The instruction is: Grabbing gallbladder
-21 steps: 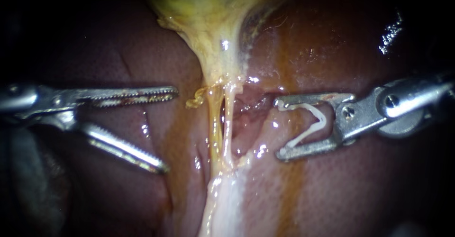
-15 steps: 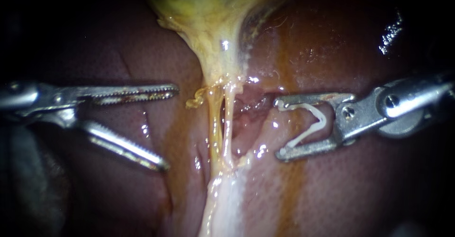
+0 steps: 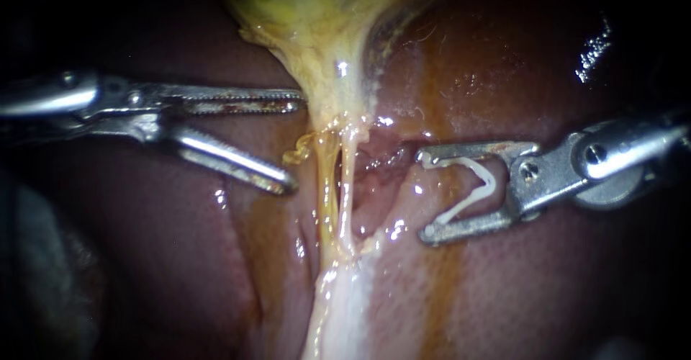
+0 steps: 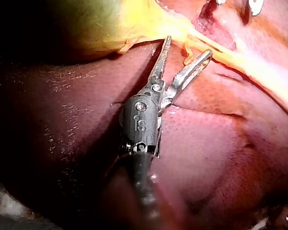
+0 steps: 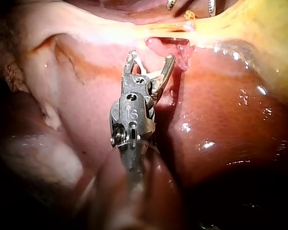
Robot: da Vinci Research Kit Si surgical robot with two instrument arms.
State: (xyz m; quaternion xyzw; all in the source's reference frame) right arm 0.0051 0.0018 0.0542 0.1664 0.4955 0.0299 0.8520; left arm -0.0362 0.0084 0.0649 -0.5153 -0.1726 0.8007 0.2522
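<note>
My left tool (image 3: 294,144) comes in from the left and is released: its two toothed jaws stand apart with nothing between them. The farther jaw lies level and its tip just reaches the left edge of the gallbladder (image 3: 309,14), where the yellow body narrows to a neck. The nearer jaw angles down over the liver (image 3: 180,259) and ends just beside a small yellow tag of tissue. In the left wrist view the left tool (image 4: 188,45) shows the same spread, one jaw tip against the yellow edge of the gallbladder (image 4: 110,24), the other above the liver (image 4: 77,120).

The gallbladder sits at the far centre of the scene. From its neck, thin pale strands (image 3: 338,187) run toward the near side, with raw pink tissue just to their right.

My right tool (image 3: 423,196) enters from the right and is grasping a white clip (image 3: 475,187), held open as a V between jaws that stand wide apart. It stays clear of the strands, to their right. From the right wrist, the right tool (image 5: 151,56) points at the pink tissue just ahead, with the gallbladder (image 5: 259,28) off to one side.
</note>
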